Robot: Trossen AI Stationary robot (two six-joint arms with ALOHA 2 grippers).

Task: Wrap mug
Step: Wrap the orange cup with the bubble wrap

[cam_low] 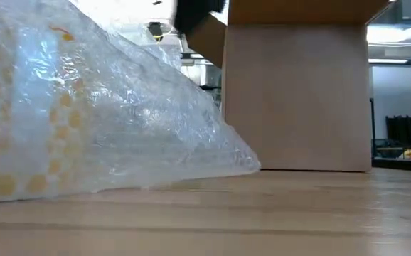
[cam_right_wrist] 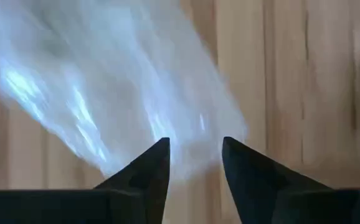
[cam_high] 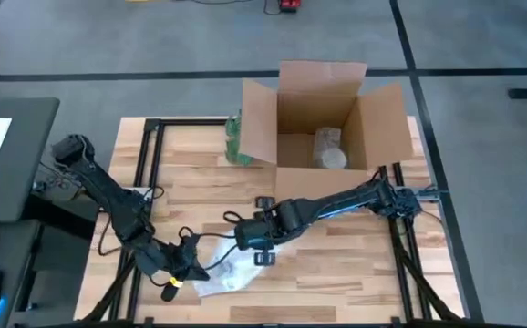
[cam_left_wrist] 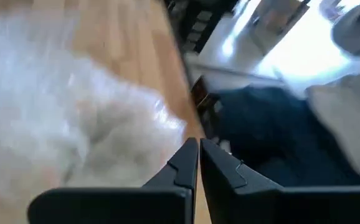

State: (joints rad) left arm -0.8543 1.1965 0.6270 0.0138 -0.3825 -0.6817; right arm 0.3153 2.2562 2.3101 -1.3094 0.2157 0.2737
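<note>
A sheet of clear bubble wrap (cam_high: 230,271) lies near the table's front edge. In the low view the bubble wrap (cam_low: 106,114) rises steeply at its left and its right corner rests on the wood. The mug is hidden. My left gripper (cam_high: 191,264) is shut at the wrap's left edge. My right gripper (cam_high: 250,244) stands open just over the wrap's far side, and the wrap (cam_right_wrist: 124,93) shows blurred beyond its fingertips (cam_right_wrist: 195,146). My left gripper is shut at the bubble wrap's edge (cam_left_wrist: 170,127), coming at it from the table's left, roughly level. The fingertips (cam_left_wrist: 189,155) hide how much film lies between them. The wrap's left part bulges up but rests on the table, as does its right corner (cam_low: 252,165).
An open cardboard box (cam_high: 323,123) stands at the far middle with a pale wrapped bundle (cam_high: 329,148) inside. A green leafy bunch (cam_high: 234,138) stands by the box's left flap. Bare wood lies at the table's right front.
</note>
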